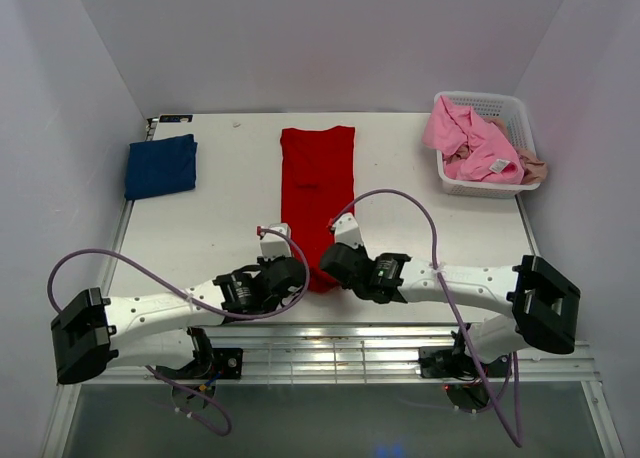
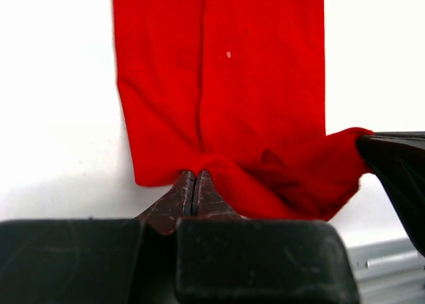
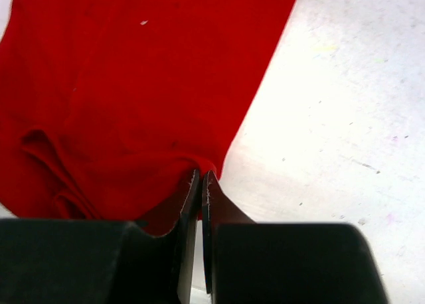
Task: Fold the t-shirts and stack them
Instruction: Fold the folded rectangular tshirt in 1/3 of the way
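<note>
A bright red t-shirt (image 1: 317,183) lies folded into a long narrow strip down the middle of the table. Its near end is bunched between the two grippers. My left gripper (image 1: 300,273) (image 2: 193,173) is shut on the near left corner of the red t-shirt (image 2: 259,85). My right gripper (image 1: 330,263) (image 3: 201,174) is shut on the near right corner of the same shirt (image 3: 133,91). A navy blue t-shirt (image 1: 161,165) lies folded at the far left. A pink t-shirt (image 1: 470,138) and a beige one (image 1: 533,167) sit crumpled in the basket.
A white plastic lattice basket (image 1: 515,113) stands at the far right corner of the table. White walls close in the table on three sides. Purple cables loop over both arms.
</note>
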### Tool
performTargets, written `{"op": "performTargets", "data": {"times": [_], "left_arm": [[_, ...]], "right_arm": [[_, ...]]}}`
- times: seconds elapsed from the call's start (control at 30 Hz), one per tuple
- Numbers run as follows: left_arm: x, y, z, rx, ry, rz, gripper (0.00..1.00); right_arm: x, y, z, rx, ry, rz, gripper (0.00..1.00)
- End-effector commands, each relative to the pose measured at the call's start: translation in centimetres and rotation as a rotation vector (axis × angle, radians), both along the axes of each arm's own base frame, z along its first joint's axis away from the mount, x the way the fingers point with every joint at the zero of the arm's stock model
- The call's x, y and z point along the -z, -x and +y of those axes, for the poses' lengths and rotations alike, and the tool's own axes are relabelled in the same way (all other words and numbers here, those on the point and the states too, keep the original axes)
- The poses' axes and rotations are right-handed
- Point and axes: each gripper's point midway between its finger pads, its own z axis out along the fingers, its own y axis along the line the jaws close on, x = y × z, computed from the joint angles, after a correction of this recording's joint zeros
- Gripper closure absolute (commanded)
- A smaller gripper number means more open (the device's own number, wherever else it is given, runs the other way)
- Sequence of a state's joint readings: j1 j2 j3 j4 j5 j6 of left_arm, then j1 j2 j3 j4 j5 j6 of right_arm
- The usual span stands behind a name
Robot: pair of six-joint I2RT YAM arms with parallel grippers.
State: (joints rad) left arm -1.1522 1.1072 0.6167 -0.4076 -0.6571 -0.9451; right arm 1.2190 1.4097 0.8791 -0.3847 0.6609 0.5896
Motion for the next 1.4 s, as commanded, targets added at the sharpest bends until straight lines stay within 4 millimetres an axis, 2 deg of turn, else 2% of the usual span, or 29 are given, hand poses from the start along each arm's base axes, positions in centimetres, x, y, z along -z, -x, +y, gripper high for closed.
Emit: {"op": "performTargets", "data": {"times": [0.0, 0.03, 0.1, 0.13, 0.2, 0.23, 0.3, 0.33, 0.4, 0.43, 0.47, 0.53, 0.57, 0.63, 0.7, 0.83, 0.87, 1.03, 1.2, 1.37], "left_arm": [[-2.0, -3.0, 0.5, -0.072, 0.01, -0.12, 1.0], [-2.6, -3.6, 0.2, -0.08, 0.036, -0.148, 1.0], [-2.8, -5.0, 1.1, -0.098, 0.014, -0.184, 1.0], [-3.6, -5.9, 0.7, -0.106, 0.048, -0.218, 1.0], [-3.5, -7.5, 1.6, -0.118, 0.025, -0.238, 1.0], [-4.2, -8.3, 0.9, -0.101, 0.069, -0.261, 1.0], [-3.5, -9.7, 1.3, -0.108, 0.051, -0.26, 1.0], [-3.7, -10.3, 0.7, -0.08, 0.058, -0.277, 1.0], [-3.2, -11.8, 0.3, -0.077, 0.039, -0.273, 1.0], [-2.9, -12.2, -0.1, -0.055, 0.022, -0.27, 1.0], [-2.7, -12.8, 0.0, -0.056, 0.012, -0.268, 1.0], [-2.4, -14.0, -0.6, -0.043, -0.003, -0.269, 1.0], [-2.2, -14.5, -0.6, -0.038, -0.004, -0.265, 1.0], [-1.9, -15.6, -0.8, -0.038, -0.014, -0.259, 1.0], [-1.8, -16.5, -0.5, -0.037, -0.021, -0.258, 1.0], [-2.9, -18.1, -0.4, -0.043, -0.007, -0.283, 1.0], [-3.5, -19.1, -0.2, -0.056, 0.002, -0.293, 1.0], [-4.3, -21.7, -0.3, -0.058, -0.001, -0.307, 1.0], [-4.4, -23.8, 0.3, -0.087, -0.001, -0.315, 1.0], [-3.2, -25.5, 0.9, -0.098, -0.004, -0.295, 1.0]], "right_arm": [[-2.1, -3.5, 0.1, 0.038, -0.012, -0.096, 0.92], [-2.1, -4.4, -0.2, 0.041, -0.005, -0.101, 0.92], [-2.3, -5.6, 0.1, 0.04, -0.02, -0.119, 0.92], [-2.0, -6.4, 0.1, 0.046, -0.018, -0.118, 0.92], [-2.3, -7.6, 0.7, 0.026, -0.021, -0.142, 0.92], [-2.0, -8.4, 0.8, 0.029, -0.014, -0.14, 0.92], [-2.3, -9.6, 1.4, 0.019, -0.017, -0.16, 0.92], [-1.7, -10.3, 1.6, 0.016, -0.007, -0.153, 0.92], [-2.2, -11.8, 2.1, 0.009, -0.007, -0.169, 0.92], [-1.7, -12.4, 2.3, 0.008, 0.006, -0.171, 0.92], [-2.4, -13.1, 2.8, 0.008, -0.002, -0.185, 0.92], [-2.0, -14.4, 2.8, 0.008, 0.024, -0.19, 0.92], [-2.8, -15.1, 3.1, 0.008, 0.012, -0.203, 0.92], [-2.7, -16.0, 2.9, 0.008, 0.025, -0.204, 0.92], [-3.8, -17.0, 2.9, 0.017, 0.017, -0.225, 0.92], [-5.1, -18.6, 2.9, 0.012, 0.025, -0.252, 0.92], [-5.3, -19.0, 2.8, 0.014, 0.026, -0.257, 0.92], [-6.4, -21.6, 2.5, 0.024, 0.019, -0.276, 0.92], [-6.6, -23.5, 1.9, 0.024, 0.025, -0.28, 0.92], [-6.3, -25.9, 1.6, 0.03, 0.027, -0.28, 0.92]]}}
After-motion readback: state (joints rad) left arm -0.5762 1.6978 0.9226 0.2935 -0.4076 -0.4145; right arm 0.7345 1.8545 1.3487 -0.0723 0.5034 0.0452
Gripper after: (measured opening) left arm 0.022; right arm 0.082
